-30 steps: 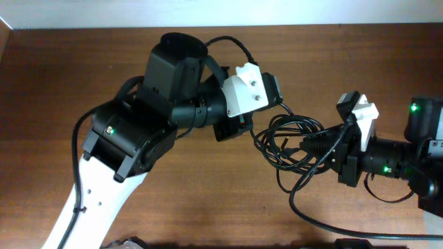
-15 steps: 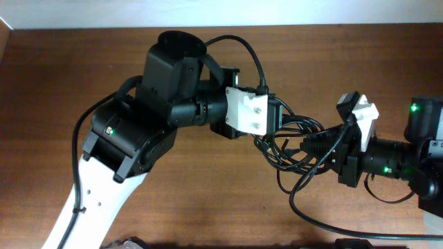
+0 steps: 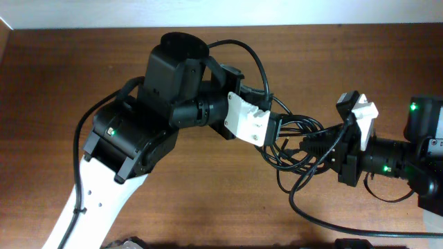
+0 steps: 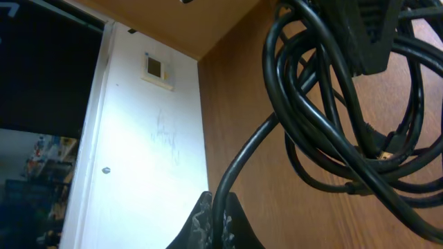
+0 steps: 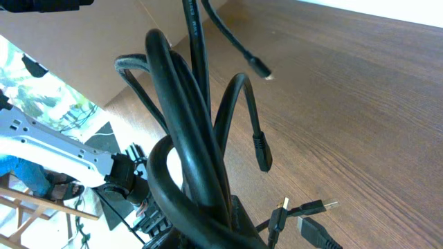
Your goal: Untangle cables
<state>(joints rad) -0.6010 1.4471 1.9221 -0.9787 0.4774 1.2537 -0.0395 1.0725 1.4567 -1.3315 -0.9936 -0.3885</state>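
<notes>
The cables are gathered in one tangled bundle over the table. The bundle is lifted clear of the wood.

Several things could go wrong from here. On the left of the bundle, a single strand is led out to the left gripper. If that strand is drawn away while the rest is pinned, the crossed loops could be pulled tighter instead of being freed. The arm wire, arched just up and left of the bundle, could be hooked by a loop if the wrist is turned. A thin, smooth cord pinched only at the tips could also be lost. In the middle of the bundle, the plugs are left dangling and could be snagged inside a loop as it is opened.

The left gripper is seen with its fingertips brought narrowly together, and the outgoing strand appears to be pinched between them. The right gripper is pushed into the bundle's right side. Its jaws are mostly hidden by cord, but several strands are seen bunched together there, so it is judged to be clamped on the bundle.
</notes>
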